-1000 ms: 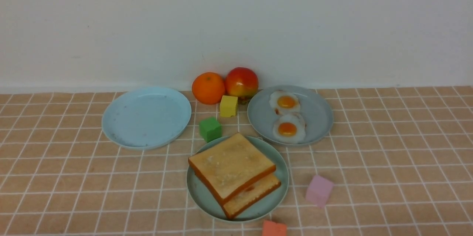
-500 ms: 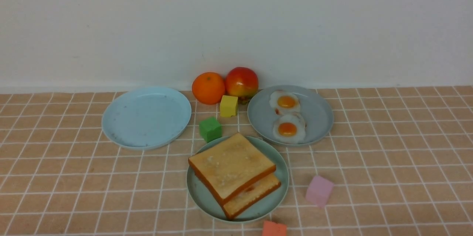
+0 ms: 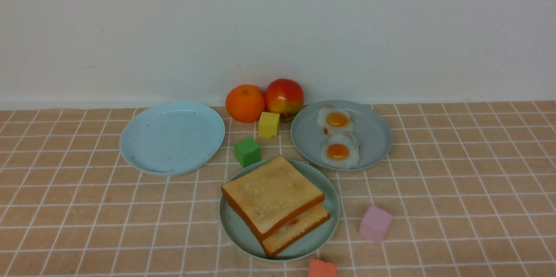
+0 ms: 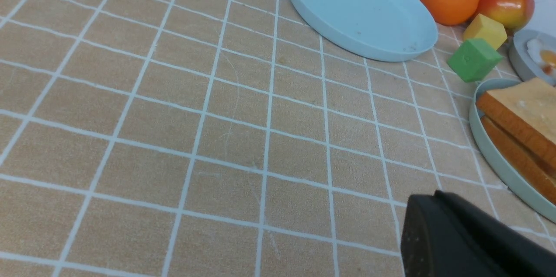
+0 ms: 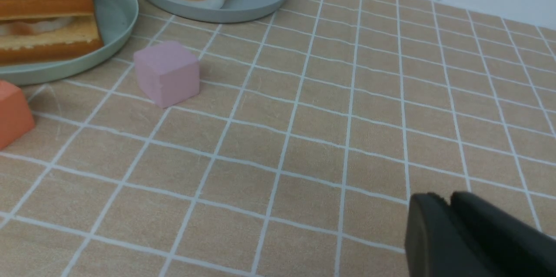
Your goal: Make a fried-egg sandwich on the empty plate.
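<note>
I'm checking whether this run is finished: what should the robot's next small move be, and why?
Probably none beyond leaving both arms parked. The top toast lies over the lower toast on the mint-green plate, and white egg shows between them, so the sandwich looks complete.

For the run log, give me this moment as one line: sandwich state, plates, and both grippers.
sandwich: two toast slices stacked, egg between, on mint-green plate | grey-blue plate: two fried eggs | left gripper: shut | right gripper: shut

Sky-blue plate [image 3: 172,137], orange [image 3: 245,103], apple [image 3: 284,96], yellow cube [image 3: 269,124], green cube [image 3: 247,151], pink cube [image 3: 375,223], coral cube [image 3: 322,268]
</note>
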You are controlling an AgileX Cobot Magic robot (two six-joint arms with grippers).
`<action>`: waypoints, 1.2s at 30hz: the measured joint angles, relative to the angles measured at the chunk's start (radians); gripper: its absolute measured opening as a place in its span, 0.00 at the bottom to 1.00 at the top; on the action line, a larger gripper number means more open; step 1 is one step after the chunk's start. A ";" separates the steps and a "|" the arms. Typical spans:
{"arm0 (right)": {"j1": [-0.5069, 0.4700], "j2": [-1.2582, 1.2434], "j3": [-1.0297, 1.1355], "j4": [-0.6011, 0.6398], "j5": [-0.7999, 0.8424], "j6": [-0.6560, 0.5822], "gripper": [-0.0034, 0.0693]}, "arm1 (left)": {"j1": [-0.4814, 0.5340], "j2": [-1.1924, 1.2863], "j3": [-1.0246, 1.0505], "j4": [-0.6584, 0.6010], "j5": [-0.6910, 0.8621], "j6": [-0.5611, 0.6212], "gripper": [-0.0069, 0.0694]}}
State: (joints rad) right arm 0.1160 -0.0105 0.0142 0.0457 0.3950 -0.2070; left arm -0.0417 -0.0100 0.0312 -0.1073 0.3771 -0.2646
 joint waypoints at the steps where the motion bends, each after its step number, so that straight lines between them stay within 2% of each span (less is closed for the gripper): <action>1: 0.000 0.000 0.000 0.000 0.000 0.000 0.16 | 0.000 0.000 0.000 0.000 0.000 0.000 0.08; 36: 0.000 0.000 0.000 0.000 0.000 0.000 0.19 | 0.000 0.000 0.000 0.000 0.000 0.000 0.11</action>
State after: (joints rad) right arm 0.1160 -0.0105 0.0142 0.0457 0.3950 -0.2070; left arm -0.0417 -0.0100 0.0312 -0.1073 0.3771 -0.2646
